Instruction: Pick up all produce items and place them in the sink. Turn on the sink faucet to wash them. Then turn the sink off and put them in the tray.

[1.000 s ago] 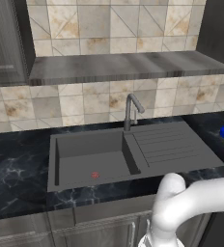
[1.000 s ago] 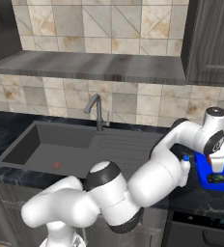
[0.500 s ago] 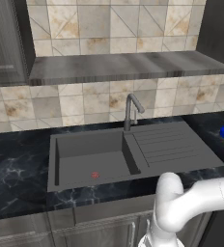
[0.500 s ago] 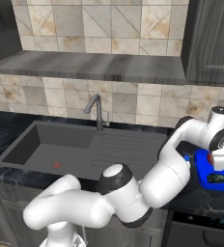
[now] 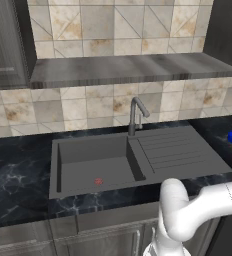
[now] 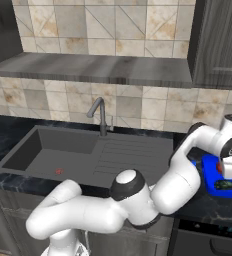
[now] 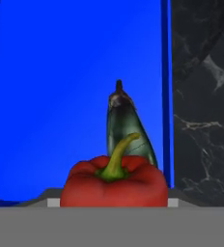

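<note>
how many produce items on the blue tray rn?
2. The dark green eggplant lies on the blue tray. The red bell pepper sits at the gripper over the tray; whether it is gripped is unclear.

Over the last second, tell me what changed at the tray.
The gripper moved a little to the right over the tray, red pepper at its tip. The dark eggplant kept its place in the tray; sink and faucet unchanged.
</note>
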